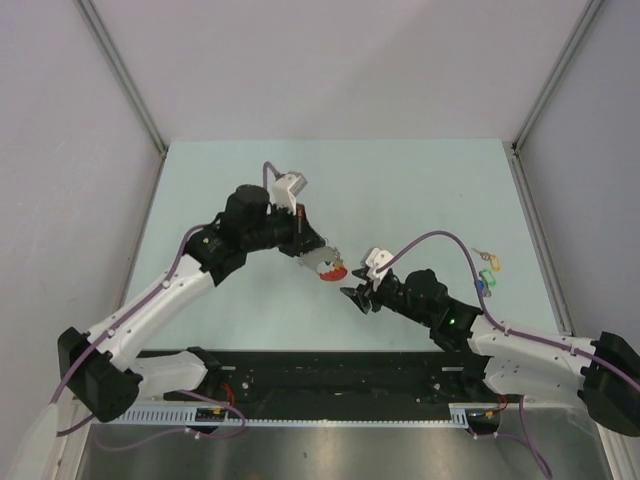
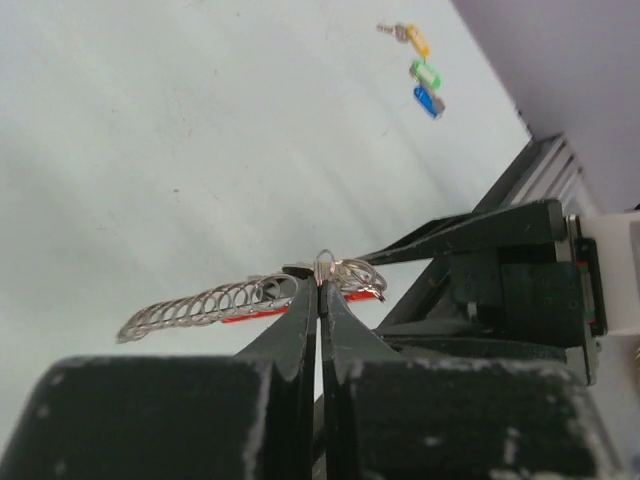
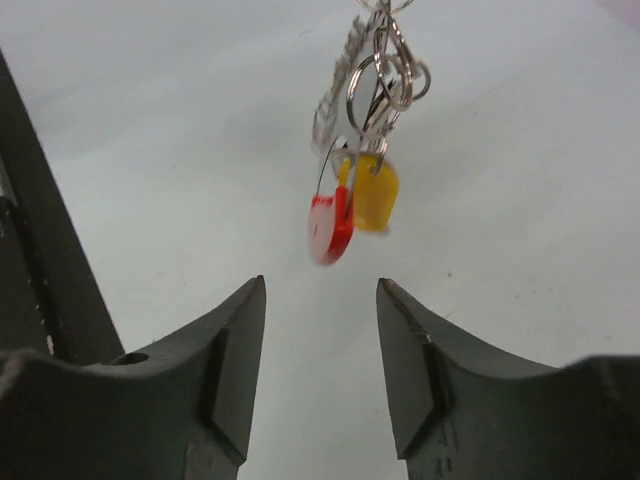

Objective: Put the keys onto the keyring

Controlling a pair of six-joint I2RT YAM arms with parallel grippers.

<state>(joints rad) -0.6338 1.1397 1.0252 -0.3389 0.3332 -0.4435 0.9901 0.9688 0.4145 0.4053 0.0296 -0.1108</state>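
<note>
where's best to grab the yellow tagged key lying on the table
Likely by the yellow tag, from straight above, closing across its narrow width. It lies flat, its thin metal blade gives little to pinch, and the green tag sits close at one end.

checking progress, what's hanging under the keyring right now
A red tag and a yellow tag hang under the keyring, which the left gripper pinches. The red tag covers the yellow one's edge. The key blades cannot be made out.

A robotics lab cell: pale-green table (image 1: 420, 190) boxed in by plain white panels (image 1: 330, 60) on aluminium struts (image 1: 125, 75).
</note>
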